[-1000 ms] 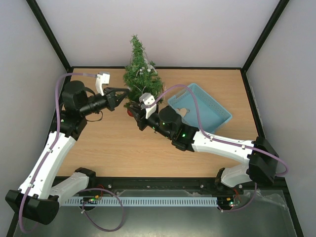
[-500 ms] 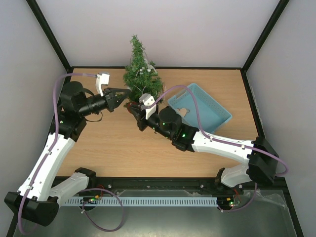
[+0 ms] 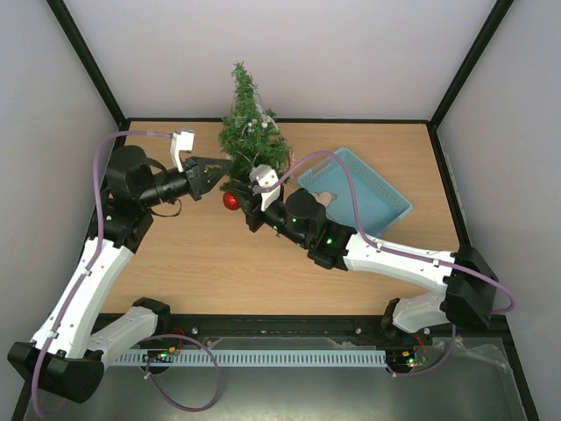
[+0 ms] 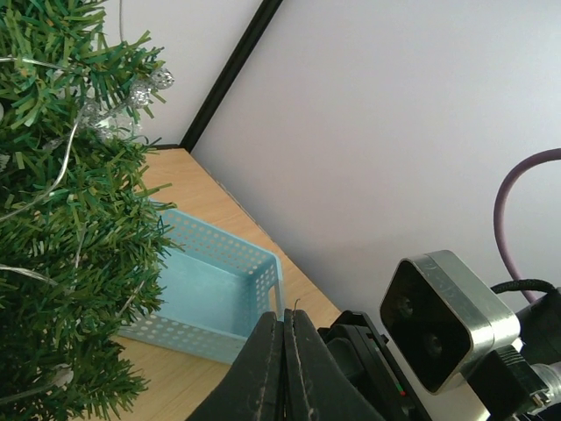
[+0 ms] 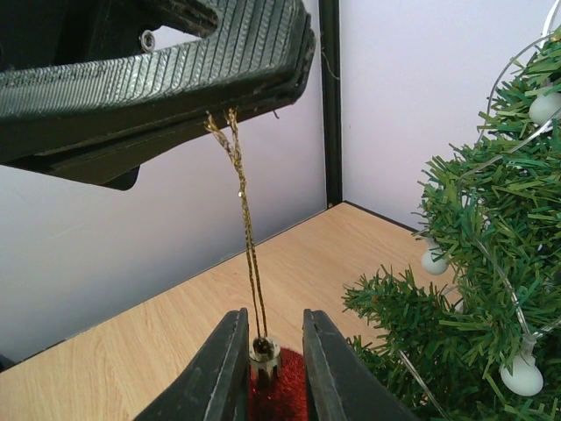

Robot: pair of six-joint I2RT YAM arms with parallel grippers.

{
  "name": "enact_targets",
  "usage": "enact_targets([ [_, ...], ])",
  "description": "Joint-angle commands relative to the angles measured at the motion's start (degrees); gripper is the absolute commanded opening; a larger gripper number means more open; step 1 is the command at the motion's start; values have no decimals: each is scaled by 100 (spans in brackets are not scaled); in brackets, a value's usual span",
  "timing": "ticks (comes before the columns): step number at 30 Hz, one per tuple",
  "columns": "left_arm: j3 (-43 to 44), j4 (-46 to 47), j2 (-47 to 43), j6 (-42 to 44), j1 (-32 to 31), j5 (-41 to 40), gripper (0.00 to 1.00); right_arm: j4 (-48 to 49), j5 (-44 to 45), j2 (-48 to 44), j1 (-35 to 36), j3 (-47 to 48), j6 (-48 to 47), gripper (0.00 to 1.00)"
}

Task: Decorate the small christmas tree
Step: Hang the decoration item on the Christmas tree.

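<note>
The small christmas tree stands at the back of the table, strung with white bead lights; it also shows in the left wrist view and the right wrist view. A red glitter bauble sits just in front of its foot. My right gripper is open beside the bauble. A gold string loop runs taut from the bauble's cap up to my left gripper. My left gripper is shut on the string's top end, beside the tree's lower branches.
A light blue perforated basket lies right of the tree, with a pale object inside; it also shows in the left wrist view. The right arm lies diagonally across the table. Grey walls enclose the table on three sides.
The red bauble, mostly hidden by the right gripper before, now shows in the top view. The left gripper has edged up toward the tree, and the right wrist has shifted slightly right.
</note>
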Motion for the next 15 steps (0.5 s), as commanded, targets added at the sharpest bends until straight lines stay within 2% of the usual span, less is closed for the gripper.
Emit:
enact_targets([
  [1, -69, 233, -72, -58, -39, 268, 2, 144, -84, -144, 34, 2, -120, 18],
  [5, -101, 264, -119, -74, -37, 315, 2, 85, -172, -108, 35, 23, -142, 17],
  [7, -110, 264, -135, -74, -43, 315, 3, 91, -203, -112, 34, 9, -150, 10],
  [9, -118, 270, -142, -74, -42, 307, 2, 97, -235, -115, 34, 5, -151, 7],
  [15, -137, 246, -162, -67, -44, 285, 2, 58, -239, -188, 39, -3, -133, 12],
])
